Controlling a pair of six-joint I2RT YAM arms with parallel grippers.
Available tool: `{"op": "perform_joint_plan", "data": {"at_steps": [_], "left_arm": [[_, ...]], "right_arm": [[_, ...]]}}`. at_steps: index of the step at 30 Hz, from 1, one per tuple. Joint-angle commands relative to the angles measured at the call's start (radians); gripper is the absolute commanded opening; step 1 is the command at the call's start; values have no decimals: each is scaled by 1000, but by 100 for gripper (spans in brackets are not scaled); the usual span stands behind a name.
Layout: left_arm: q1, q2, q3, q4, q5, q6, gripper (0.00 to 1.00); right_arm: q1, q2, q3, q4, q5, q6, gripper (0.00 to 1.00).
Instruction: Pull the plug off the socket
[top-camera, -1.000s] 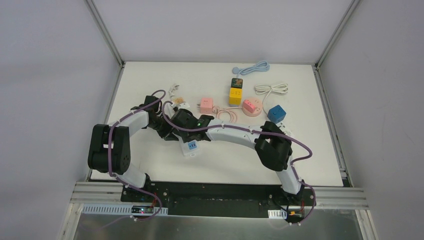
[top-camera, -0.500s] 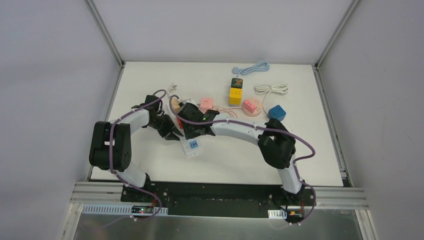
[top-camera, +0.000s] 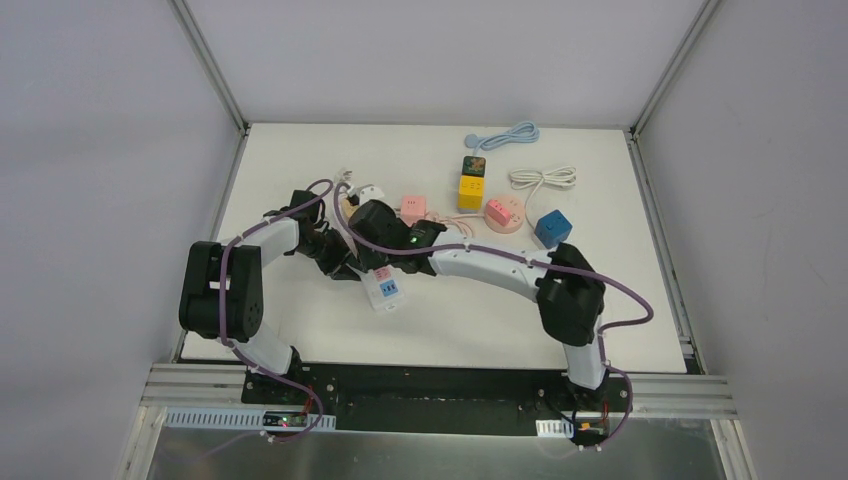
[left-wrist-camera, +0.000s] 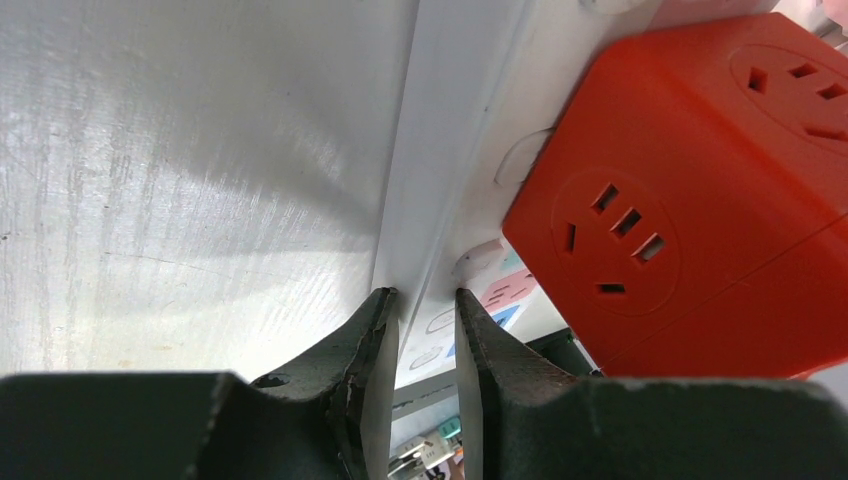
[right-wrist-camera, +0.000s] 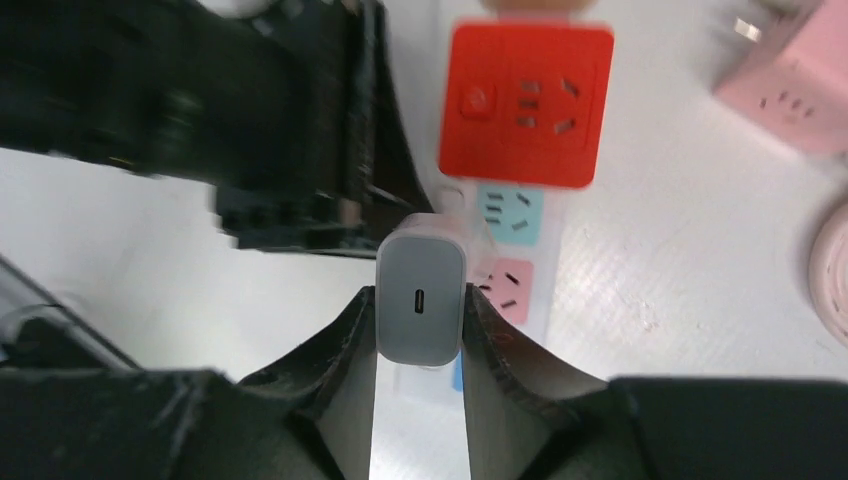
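Observation:
A white power strip (top-camera: 383, 287) with pink and blue sockets lies left of the table's centre. My left gripper (top-camera: 338, 264) is shut on its long edge; in the left wrist view both fingers (left-wrist-camera: 378, 335) pinch the white strip (left-wrist-camera: 445, 150). My right gripper (top-camera: 372, 228) is shut on a grey USB-C charger plug (right-wrist-camera: 420, 292). It holds the plug above the strip (right-wrist-camera: 512, 285), and I cannot see its prongs. A red socket cube (right-wrist-camera: 527, 105) sits near the strip's middle, and it also shows in the left wrist view (left-wrist-camera: 690, 200).
Behind the arms lie a pink cube (top-camera: 413, 208), a yellow cube (top-camera: 471, 190), a dark cube (top-camera: 474, 165), a round pink socket (top-camera: 503, 213), a blue cube (top-camera: 552, 227), a white cable (top-camera: 543, 178) and a light blue cable (top-camera: 505, 135).
My right gripper has risen and moved back from the strip with the plug in it. More of the strip's sockets now show. The left gripper has stayed on the strip.

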Motion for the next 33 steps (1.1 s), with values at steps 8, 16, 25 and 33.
{"op": "perform_joint_plan", "data": {"at_steps": [8, 16, 25, 33], "left_arm": [[-11, 9, -14, -107, -108, 42, 28], [-11, -182, 29, -39, -18, 44, 54], [-7, -363, -38, -44, -182, 33, 66], [-6, -601, -89, -25, -330, 50, 67]], "right_arm": [[-74, -280, -73, 140, 135, -53, 0], [-256, -433, -291, 194, 6, 102, 0], [-343, -342, -415, 314, -100, 203, 0], [-351, -188, -430, 465, -332, 383, 14]]}}
